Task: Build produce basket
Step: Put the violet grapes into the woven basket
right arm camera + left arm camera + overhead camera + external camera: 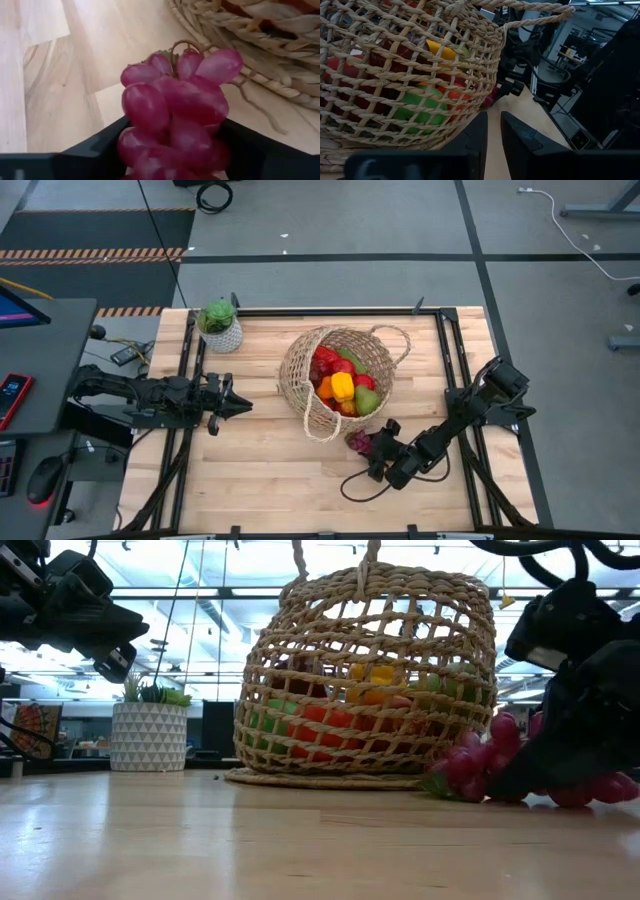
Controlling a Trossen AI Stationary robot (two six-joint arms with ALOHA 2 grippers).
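The woven basket (300,375) stands mid-table, and the low view shows its wall (300,690). Inside it lie red, yellow, orange and green produce (343,385). A bunch of purple-red grapes (359,441) lies on the table just near and right of the basket. My right gripper (372,448) is closing around them. At the table's left edge my left gripper (243,406) is slightly open and holds nothing. Its fingers (494,122) point level toward the basket. My right gripper has the bunch of grapes between its two fingers, one finger (95,150) on each side of the bunch's near half (132,142). It comes slanting down from the table's right side. The stem end (180,47) points toward the basket. The grapes (470,765) rest on the table.
A small white pot with a green plant (220,326) stands at the far left corner. A black cable (360,485) loops on the table near my right arm. Bare wood lies along the near edge and left of the basket.
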